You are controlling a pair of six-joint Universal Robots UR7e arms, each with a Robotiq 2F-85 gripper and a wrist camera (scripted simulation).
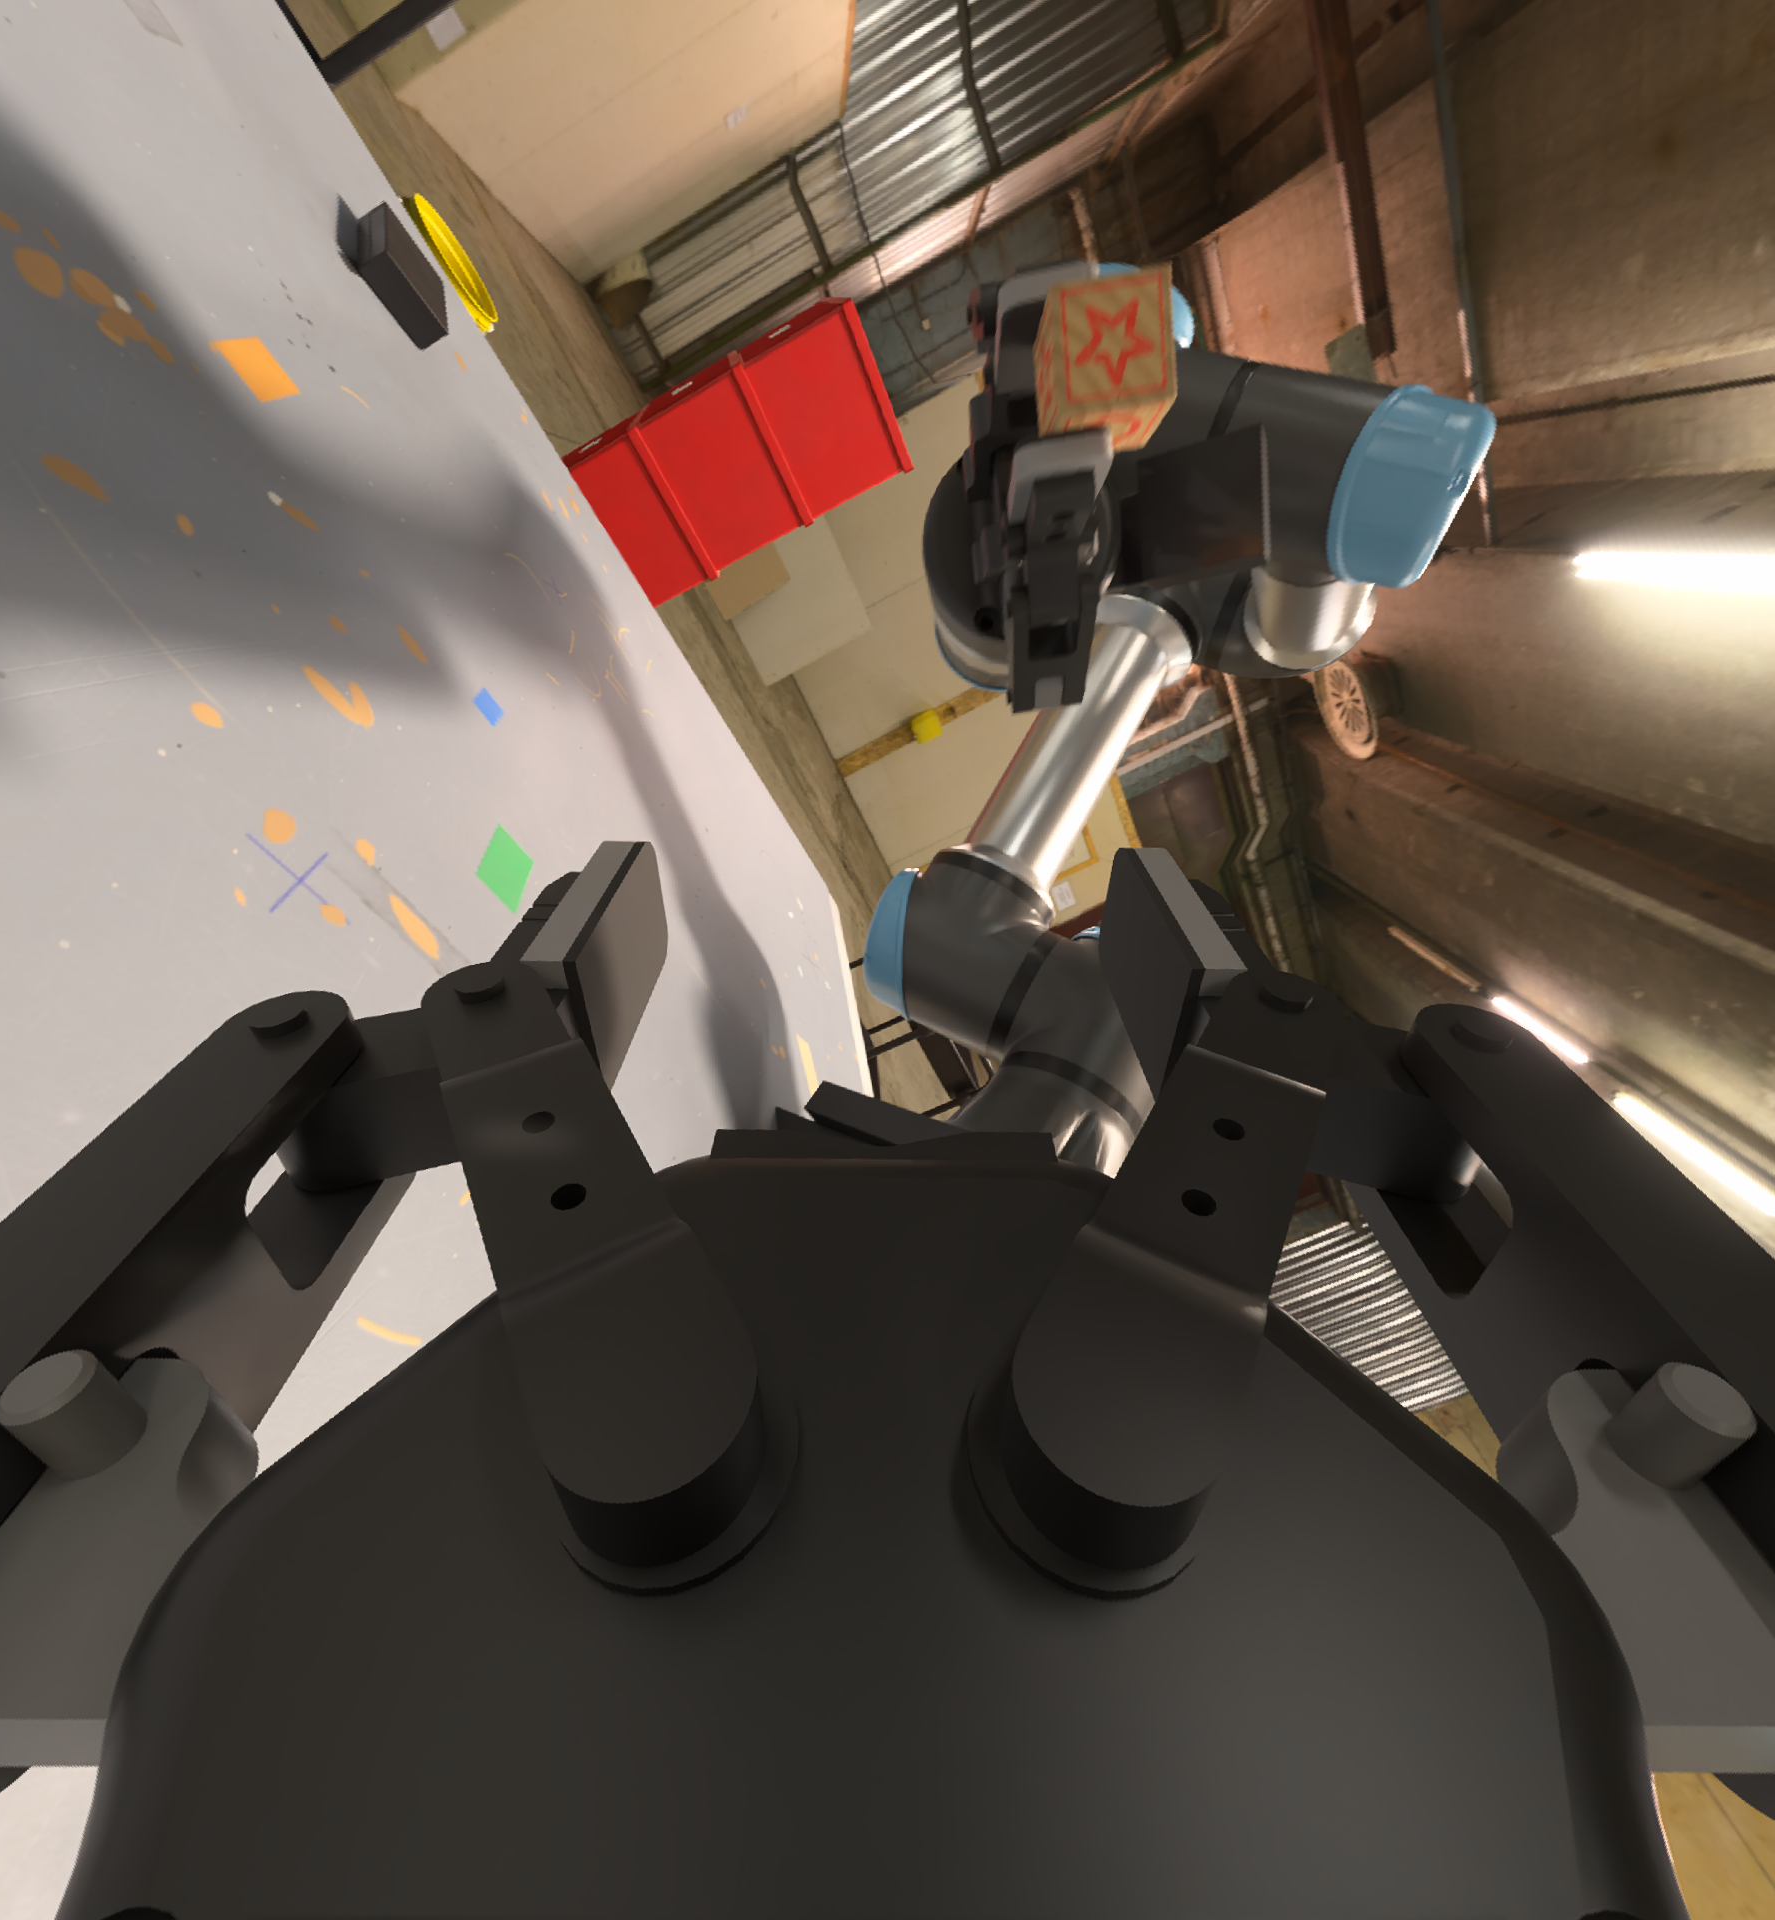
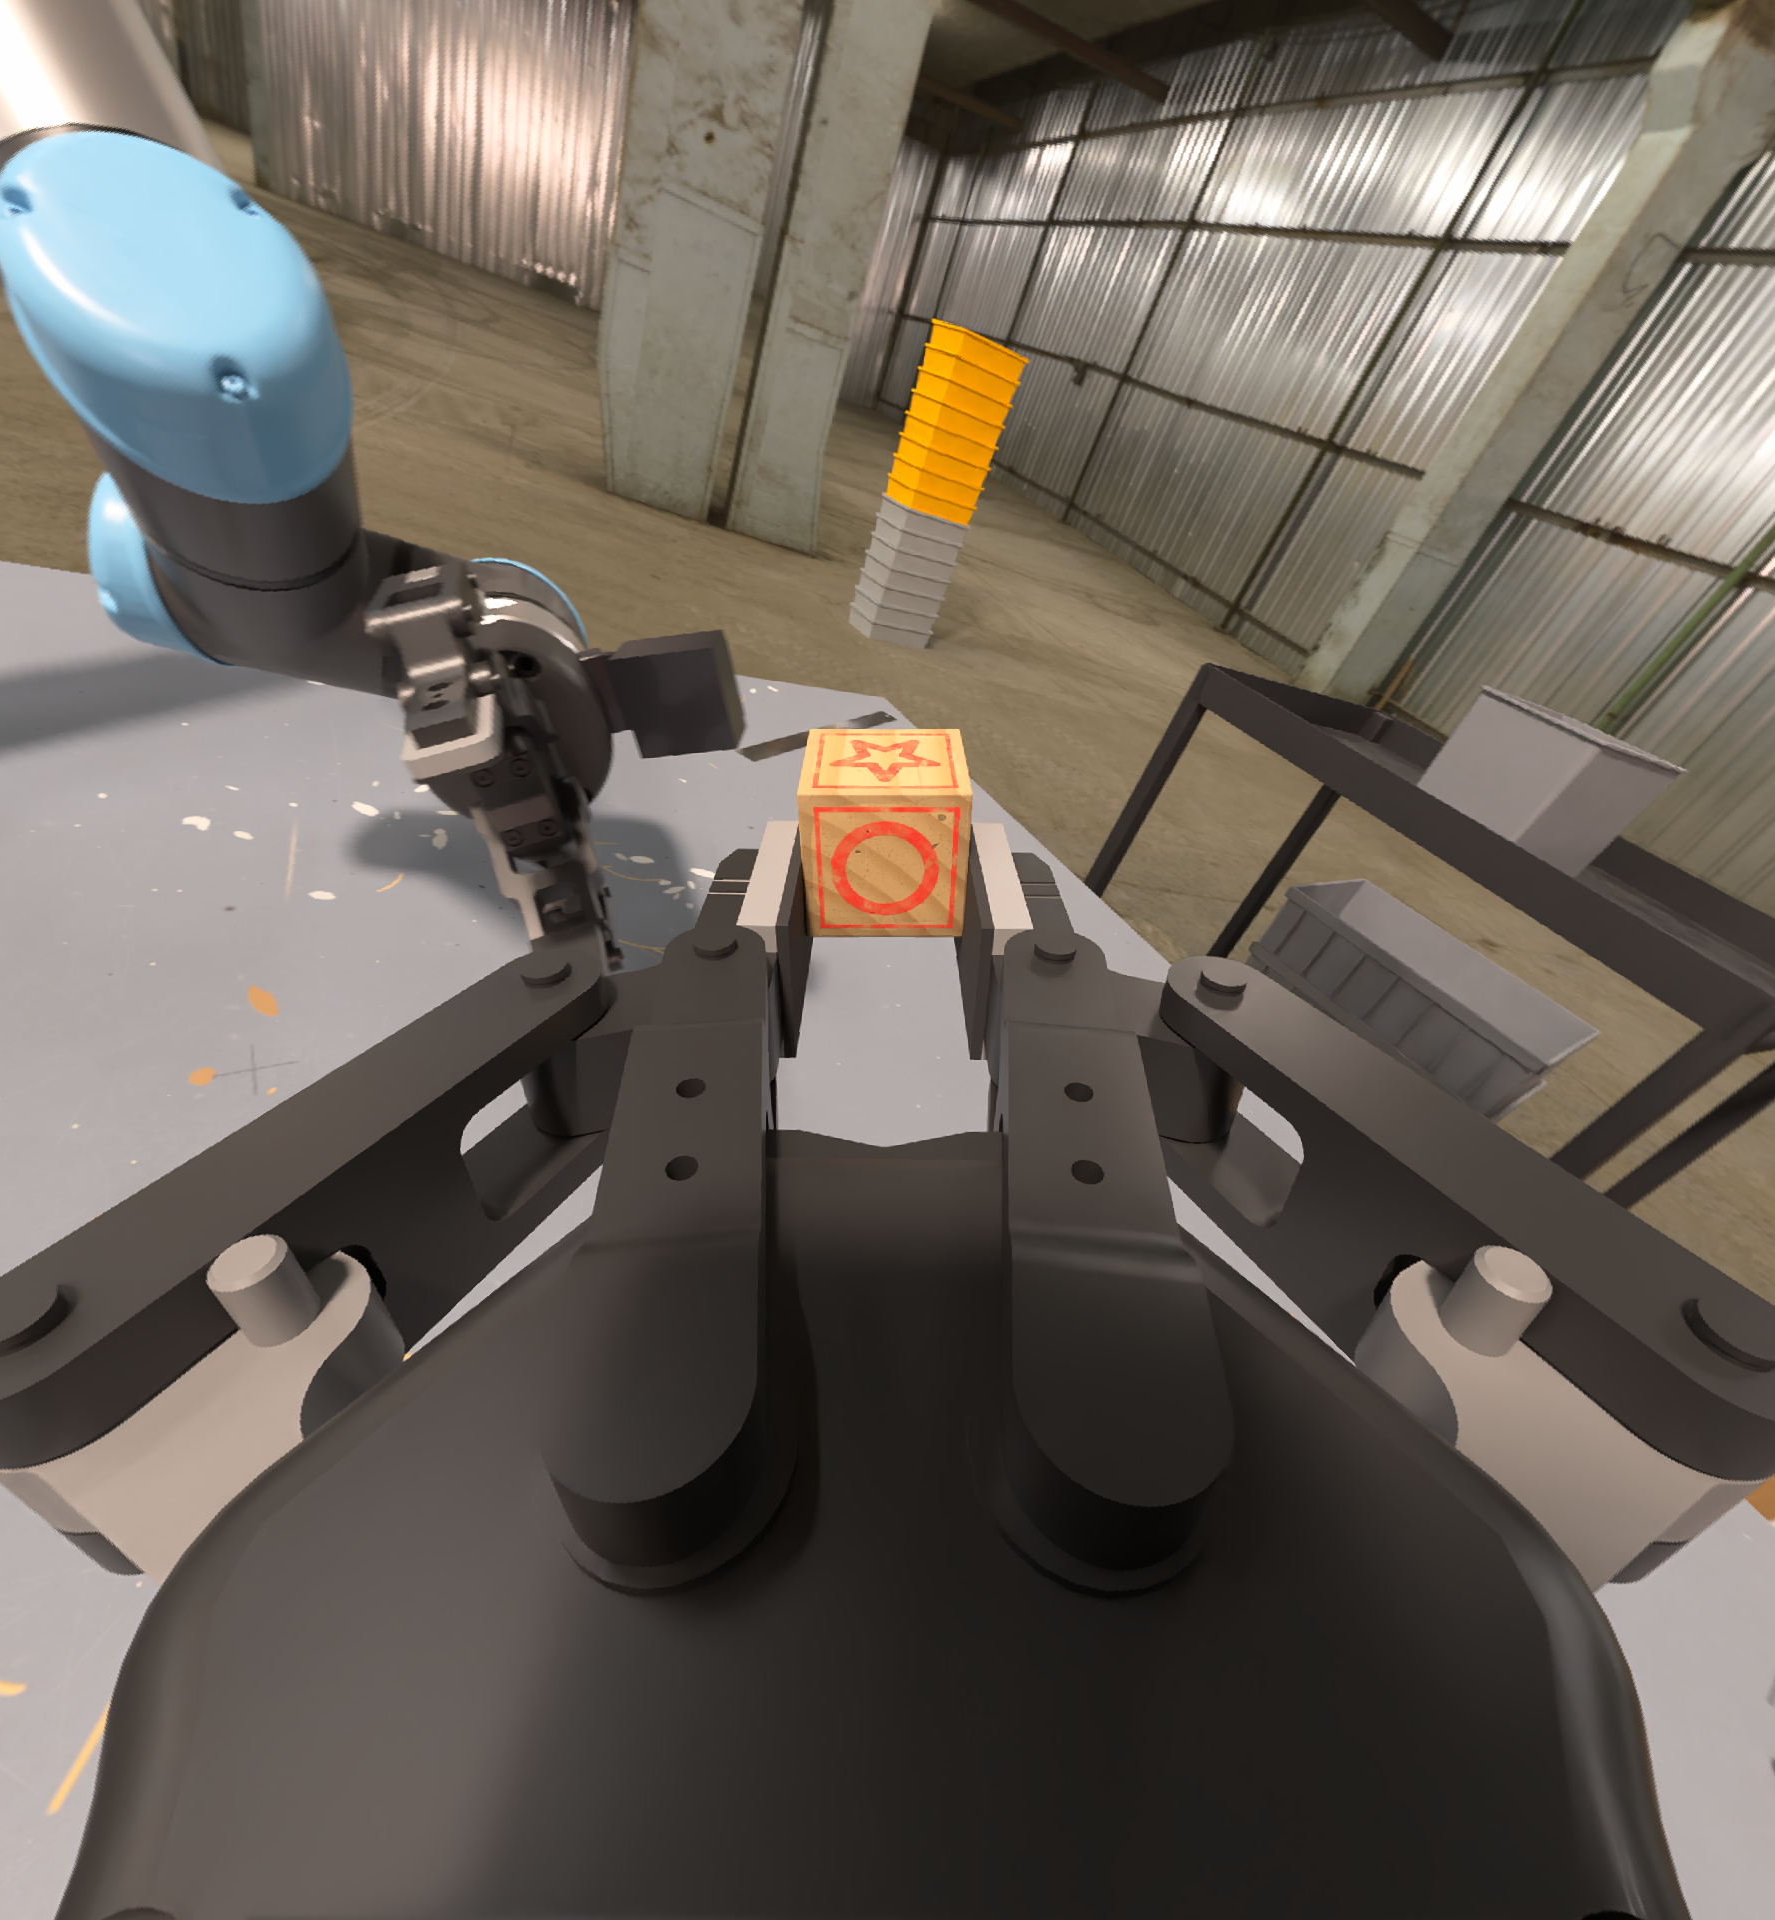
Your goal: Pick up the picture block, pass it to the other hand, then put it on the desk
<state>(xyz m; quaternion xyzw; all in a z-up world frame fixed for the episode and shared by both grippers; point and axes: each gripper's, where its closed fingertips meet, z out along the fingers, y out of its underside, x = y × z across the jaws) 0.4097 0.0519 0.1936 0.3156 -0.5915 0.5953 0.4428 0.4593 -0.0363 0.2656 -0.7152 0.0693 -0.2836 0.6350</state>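
Observation:
The picture block (image 2: 883,842) is a wooden cube with a red ring on the face towards me and a red star on top. My right gripper (image 2: 883,888) is shut on it, one pad on each side, and holds it in the air above the far edge of the grey desk (image 2: 83,935). In the left wrist view the block (image 1: 1106,353) shows its star face, held in the right gripper (image 1: 1044,384), well ahead of my left gripper. My left gripper (image 1: 883,914) is open and empty above the desk (image 1: 135,623). It also shows in the right wrist view (image 2: 623,810), left of the block and apart from it.
A black box (image 1: 395,270) and a yellow ring (image 1: 452,260) sit at the desk's far edge. Green (image 1: 504,868), blue (image 1: 488,707) and orange (image 1: 254,369) patches mark the desk. A red bin stands beyond it. A dark frame with grey bins (image 2: 1423,987) stands on the right.

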